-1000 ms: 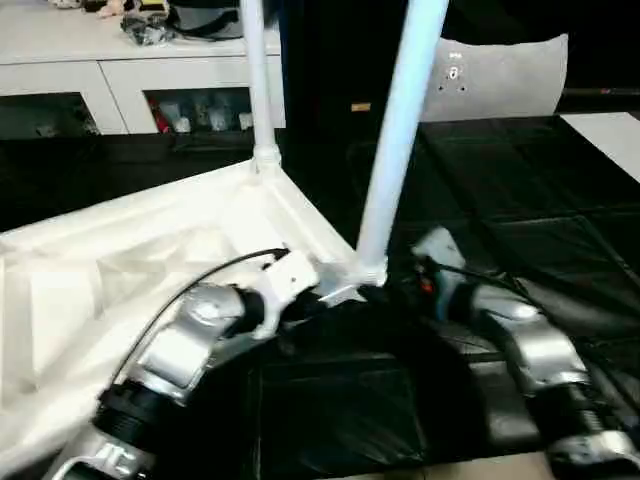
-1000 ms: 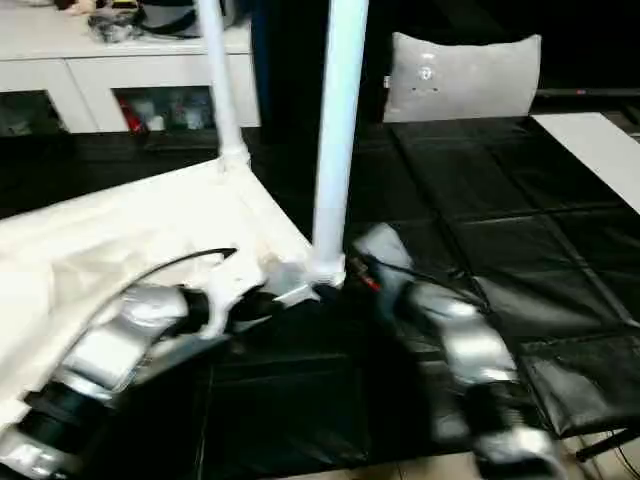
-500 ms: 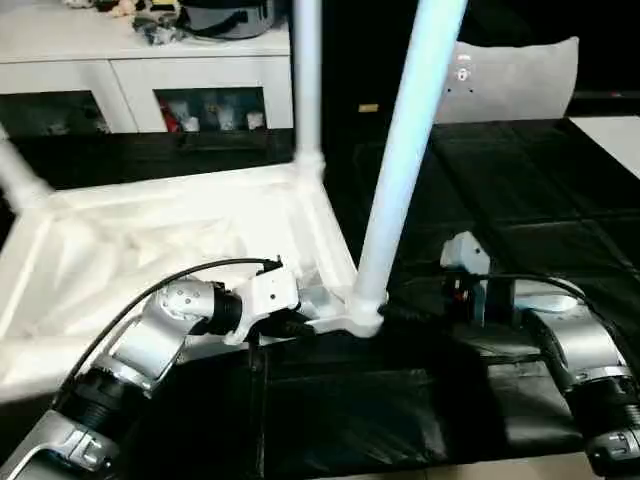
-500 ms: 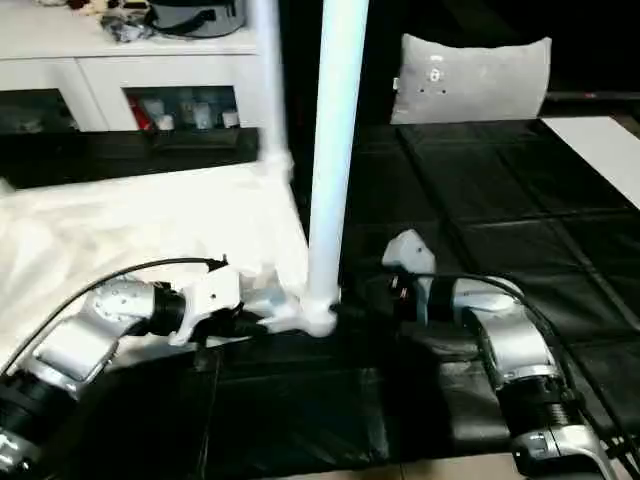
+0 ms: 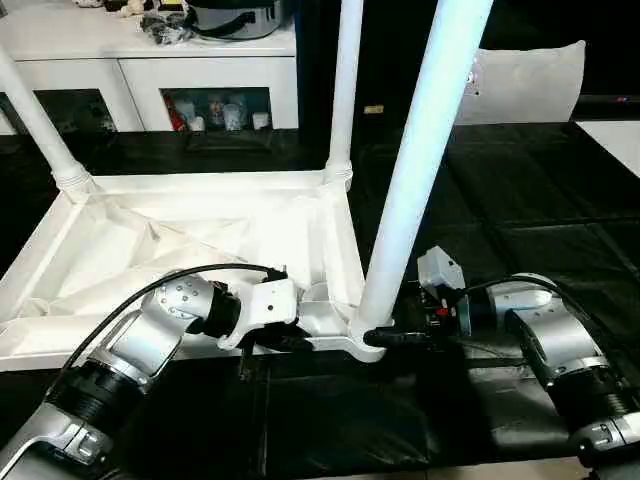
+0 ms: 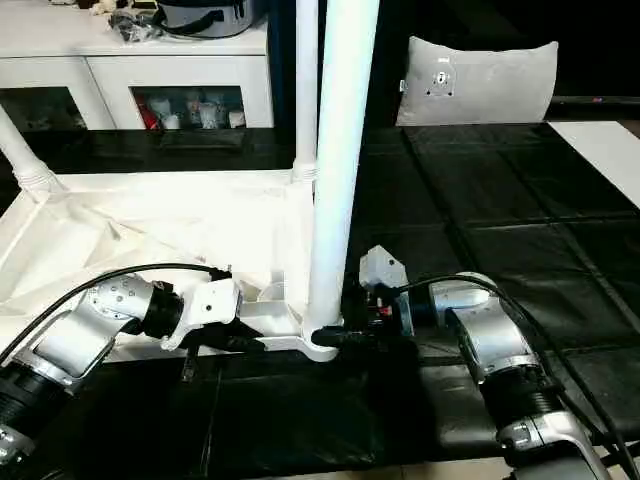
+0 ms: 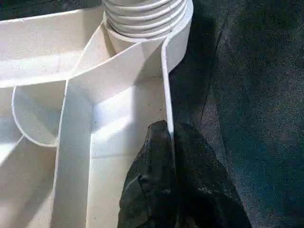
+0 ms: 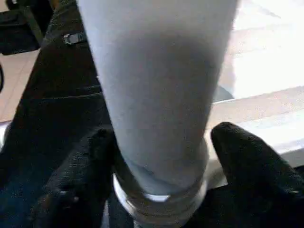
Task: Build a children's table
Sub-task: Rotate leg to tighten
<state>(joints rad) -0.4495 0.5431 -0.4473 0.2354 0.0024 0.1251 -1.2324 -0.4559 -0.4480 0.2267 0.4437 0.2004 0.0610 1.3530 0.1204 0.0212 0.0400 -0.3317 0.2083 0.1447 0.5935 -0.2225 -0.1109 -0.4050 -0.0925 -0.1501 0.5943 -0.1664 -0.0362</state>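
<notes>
Straddling the base of the near leg (image 5: 425, 160), the right gripper (image 8: 159, 156) had a black finger on either side of the tube just above its ribbed collar; whether the pads actually pressed on it could not be told. The left gripper (image 7: 172, 156) was pinched tight on the thin rim wall of the tabletop (image 5: 190, 235), just beside that leg's corner socket (image 5: 368, 340).

To seat the leg well, the right fingers probably needed to close squarely and low on the tube, while the left kept the rim from sliding on the dark-covered work table (image 5: 520, 210) (a smooth tapered tube could easily slip or lean).

Upside down, the tabletop showed glossy white plastic, a ribbed underside and rounded corners. Beyond the near leg, two more white legs (image 5: 345, 90) stood in the far corners. A grey cushion (image 6: 478, 80) leaned well behind the near leg.
</notes>
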